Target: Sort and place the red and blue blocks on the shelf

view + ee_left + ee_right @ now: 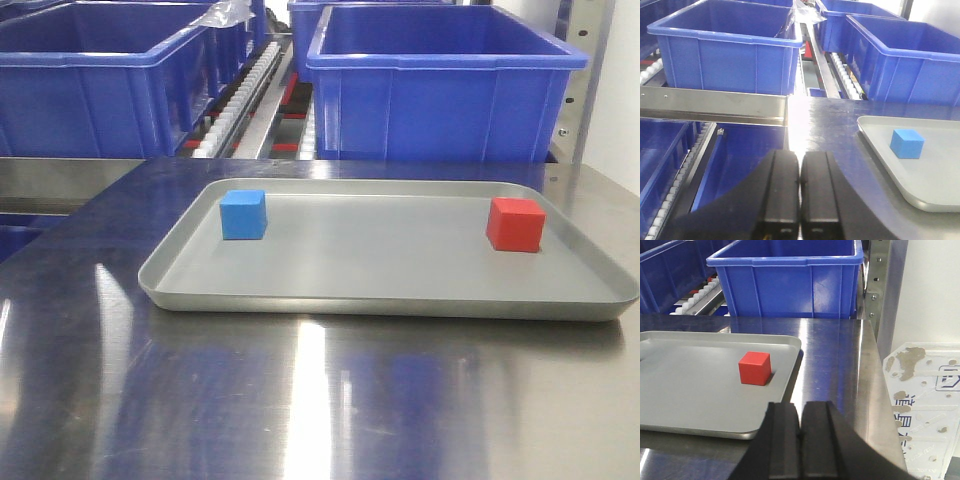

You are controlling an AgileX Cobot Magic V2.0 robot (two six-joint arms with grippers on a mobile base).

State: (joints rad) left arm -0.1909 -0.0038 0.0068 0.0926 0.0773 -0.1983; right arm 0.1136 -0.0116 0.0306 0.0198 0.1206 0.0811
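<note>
A blue block (243,214) rests at the left of a shallow grey tray (400,300), and a red block (516,225) rests at its right. In the left wrist view the blue block (906,143) lies ahead and to the right of my left gripper (800,167), which is shut and empty. My right gripper (800,417) is shut too, holding nothing, with the red block (755,368) ahead and to its left. The shelf shows behind the table as a steel rail (715,106), a perforated upright (875,285) and white rollers (240,95).
Large blue bins (440,85) stand on the rack behind the tray, with another (95,85) at the left. The tray sits on a shiny steel tabletop (300,400). Right of the table's edge lies a stained white floor sheet (927,400).
</note>
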